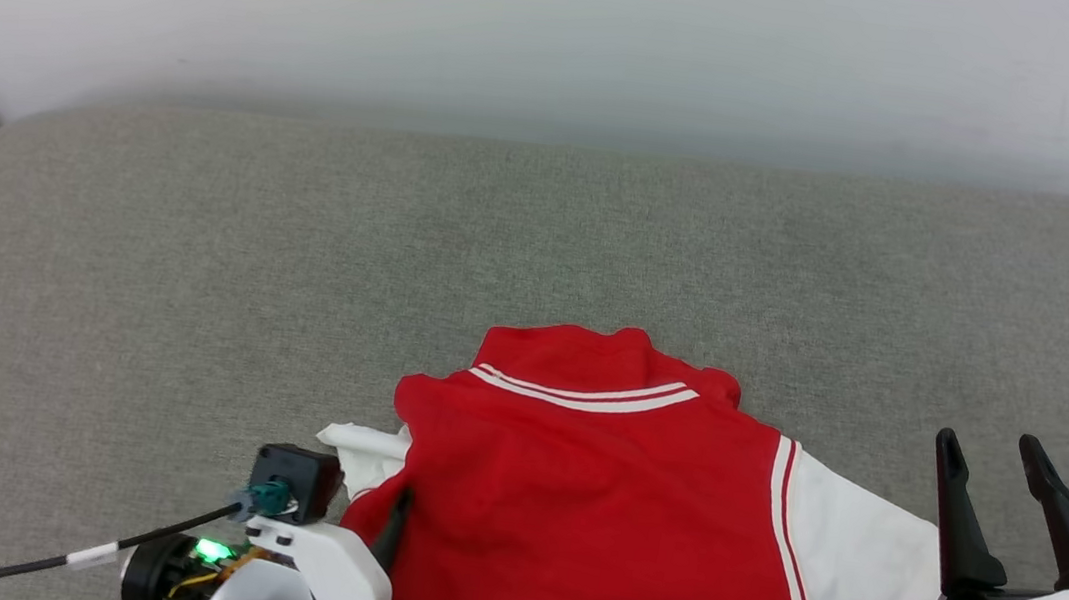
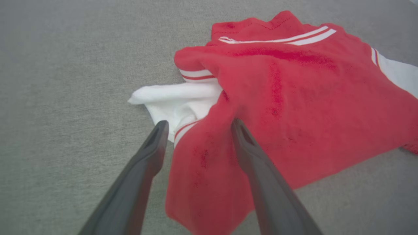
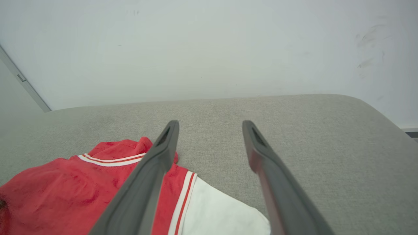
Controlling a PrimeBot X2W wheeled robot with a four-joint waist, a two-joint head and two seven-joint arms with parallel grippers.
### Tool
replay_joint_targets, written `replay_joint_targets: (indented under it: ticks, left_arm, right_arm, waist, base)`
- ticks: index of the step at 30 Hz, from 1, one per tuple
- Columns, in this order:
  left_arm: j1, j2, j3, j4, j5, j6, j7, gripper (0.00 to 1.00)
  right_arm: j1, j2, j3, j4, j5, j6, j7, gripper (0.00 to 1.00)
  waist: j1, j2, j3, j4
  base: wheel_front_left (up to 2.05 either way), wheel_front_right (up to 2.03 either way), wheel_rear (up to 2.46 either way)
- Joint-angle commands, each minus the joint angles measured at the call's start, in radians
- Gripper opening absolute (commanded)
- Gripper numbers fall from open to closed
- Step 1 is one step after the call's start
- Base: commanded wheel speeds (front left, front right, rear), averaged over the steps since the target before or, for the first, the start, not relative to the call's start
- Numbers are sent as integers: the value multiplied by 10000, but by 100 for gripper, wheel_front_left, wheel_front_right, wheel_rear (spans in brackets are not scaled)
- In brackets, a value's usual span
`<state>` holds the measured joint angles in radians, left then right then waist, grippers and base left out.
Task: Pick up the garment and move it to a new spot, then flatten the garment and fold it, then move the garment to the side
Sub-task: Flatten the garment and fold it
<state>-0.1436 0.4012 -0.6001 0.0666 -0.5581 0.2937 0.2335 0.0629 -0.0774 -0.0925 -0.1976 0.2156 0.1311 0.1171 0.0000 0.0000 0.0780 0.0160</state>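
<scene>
Here the garment (image 1: 592,498) lies rumpled near the grey cushion's (image 1: 198,252) front edge, its long axis running side to side. The left gripper (image 2: 197,125), fingers spread and pinching nothing, straddles its left corner and is nearer. The right gripper (image 1: 991,448), fingers also spread, stands just beside the right white sleeve.

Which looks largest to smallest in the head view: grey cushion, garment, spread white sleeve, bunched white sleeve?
1. grey cushion
2. garment
3. spread white sleeve
4. bunched white sleeve, partly tucked under the red cloth, so it only looks smaller here.
</scene>
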Motion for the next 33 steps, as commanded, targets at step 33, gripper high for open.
replay_joint_targets:
  ticks: [33]
  left_arm:
    - [-2347, 1897, -244, 1960, -2155, -2996, 4649, 89]
  right_arm:
    - [-891, 35, 224, 458, 449, -7, -373, 100]
  waist:
    - [0, 0, 1694, -1405]
  base:
    - [0, 0, 0]
